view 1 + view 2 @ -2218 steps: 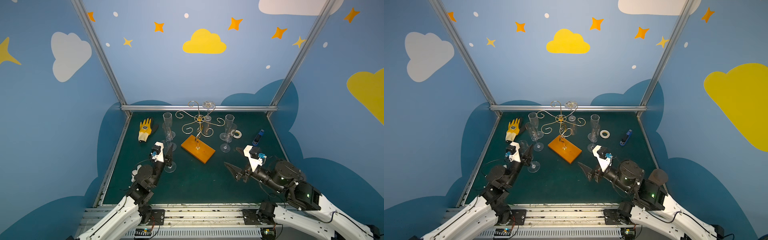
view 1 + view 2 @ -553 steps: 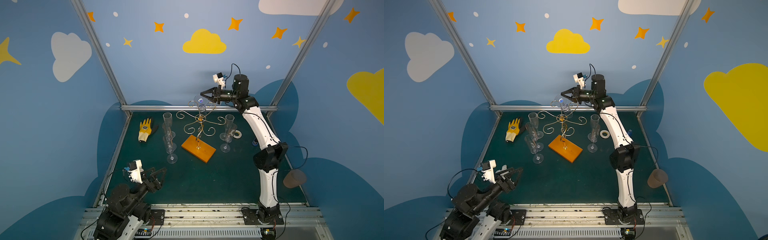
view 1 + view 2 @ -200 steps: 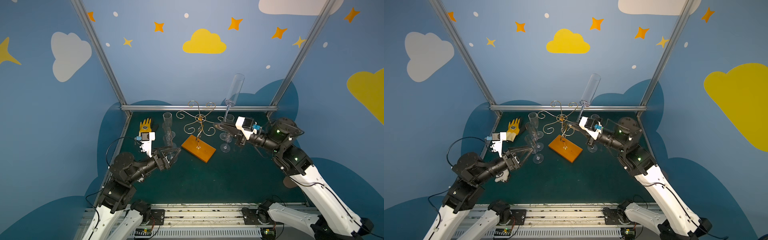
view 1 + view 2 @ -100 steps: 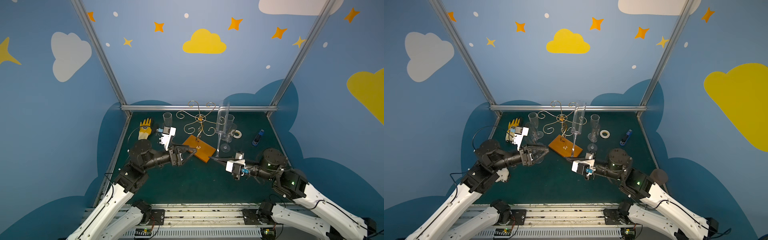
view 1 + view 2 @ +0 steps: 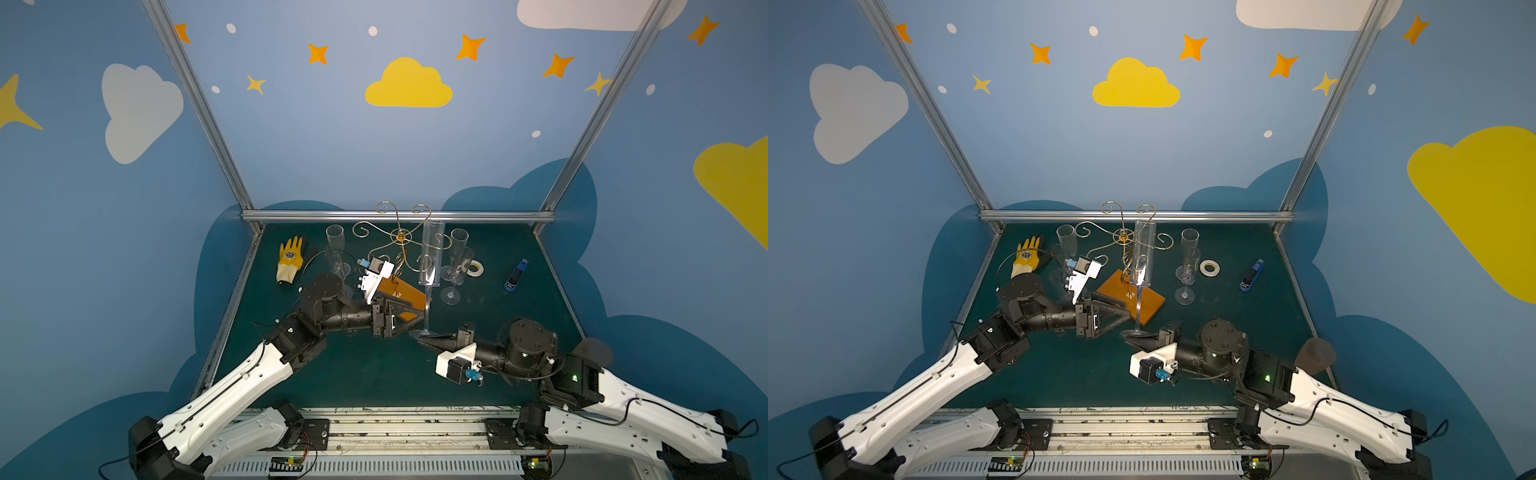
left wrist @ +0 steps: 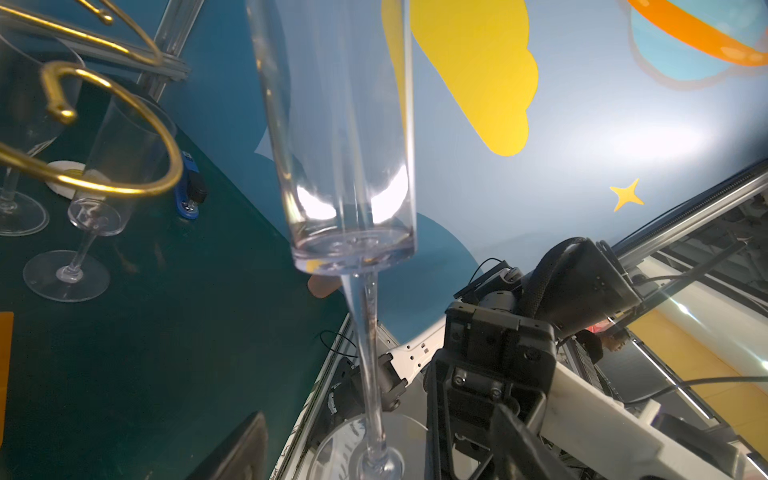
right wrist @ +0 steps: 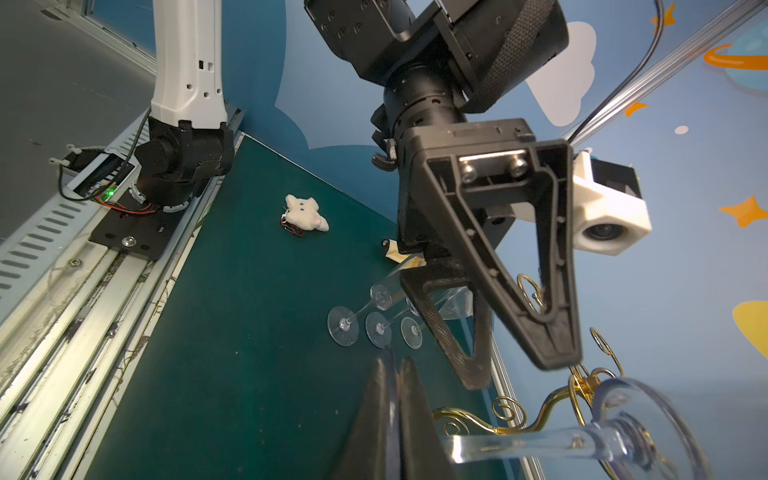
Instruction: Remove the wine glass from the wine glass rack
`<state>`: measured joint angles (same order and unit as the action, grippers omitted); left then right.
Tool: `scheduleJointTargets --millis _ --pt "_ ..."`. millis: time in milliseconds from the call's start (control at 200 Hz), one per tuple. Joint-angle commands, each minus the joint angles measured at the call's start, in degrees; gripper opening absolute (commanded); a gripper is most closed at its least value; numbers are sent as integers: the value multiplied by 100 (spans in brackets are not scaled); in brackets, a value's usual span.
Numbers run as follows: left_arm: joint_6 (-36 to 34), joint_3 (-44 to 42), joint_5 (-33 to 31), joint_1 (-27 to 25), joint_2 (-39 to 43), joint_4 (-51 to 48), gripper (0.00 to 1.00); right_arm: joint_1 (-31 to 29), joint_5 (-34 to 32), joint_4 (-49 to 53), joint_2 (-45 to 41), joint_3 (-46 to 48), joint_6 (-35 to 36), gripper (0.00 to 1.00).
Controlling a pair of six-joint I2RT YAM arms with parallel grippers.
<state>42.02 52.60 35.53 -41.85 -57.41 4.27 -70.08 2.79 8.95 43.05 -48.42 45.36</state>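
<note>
yellow glove (image 5: 289, 259): lies flat at the far left of the tabletop (image 5: 374, 374), close to the side rail.
left flutes (image 5: 335, 241): clear glasses that stand upright just right of the yellow glove. The right wrist view shows three feet side by side.
left end effector (image 7: 515, 370): reaches in low from the left. Its jaws stand well apart and hold nothing. In the left wrist view the stem of the wine glass (image 6: 345, 145) runs between its fingers (image 6: 237, 453). Whether they touch it I cannot tell.
wine glass rack (image 5: 400, 237): gold wire stand at the back middle, on an orange wooden base (image 5: 1152, 303).
wine glass: off the rack and upright, in front of the base, between the two end effectors. Whether its foot rests on the tabletop I cannot tell.
right end effector (image 5: 422, 340): comes in from the right, with its jaws closed tight on the edge of the wine glass's foot.
right flutes (image 5: 458, 243): two clear glasses, upright and close together, just right of the rack.
tape roll (image 5: 474, 269): lies flat beside the right flutes.
blue stapler (image 5: 515, 275): lies further right, apart from the tape roll.
brown cup (image 5: 595, 351): at the right edge, near the right arm.
</note>
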Motion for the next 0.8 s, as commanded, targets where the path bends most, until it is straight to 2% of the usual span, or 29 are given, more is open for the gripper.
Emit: scheduleJointTargets --millis 0,250,451,791 --pt "-23 23 108 -136 -134 396 77 -121 -265 -409 -69 60 135 0" --pt "35 14 52 -281 -358 410 62 -277 -428 -573 -69 192 171 0" --pt "307 -158 -134 -313 -380 651 42 -339 -568 -529 -121 275 198 0" --pt "269 -94 -122 -420 -488 624 26 -394 -639 -552 -100 309 218 0"
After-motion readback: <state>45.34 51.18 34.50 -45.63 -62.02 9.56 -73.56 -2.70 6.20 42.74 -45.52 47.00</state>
